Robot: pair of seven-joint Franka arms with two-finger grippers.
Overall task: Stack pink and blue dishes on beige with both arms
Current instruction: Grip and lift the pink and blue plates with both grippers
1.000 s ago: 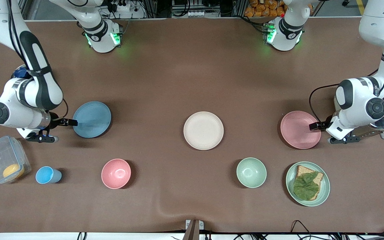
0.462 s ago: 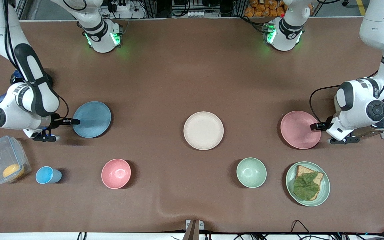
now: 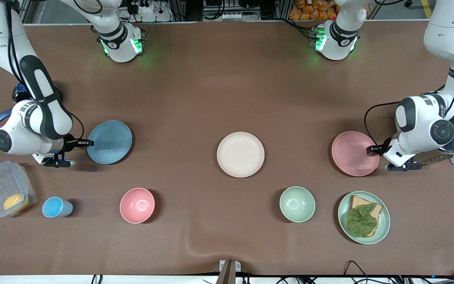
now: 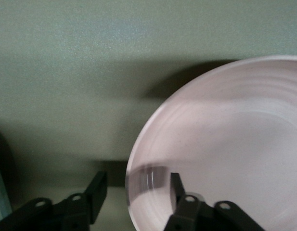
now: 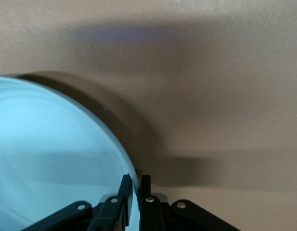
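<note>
Front view, nine o'clock: right gripper (image 3: 85,142) clamps the blue plate's (image 3: 109,142) rim. Beige plate (image 3: 240,154) lies at the centre. Three o'clock: left gripper (image 3: 371,150), fingers (image 4: 176,188) apart, straddles the pink plate's (image 3: 353,153) rim, both plates on the table (image 3: 227,86).

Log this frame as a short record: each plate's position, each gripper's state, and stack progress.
blue plate: toward the right arm's end, rim pinched
pink plate: toward the left arm's end
beige plate: mid-table, bare
right gripper: shut on blue plate rim
left gripper: fingers straddle pink plate rim, gap visible in the left wrist view
stack: nothing on beige yet
</note>
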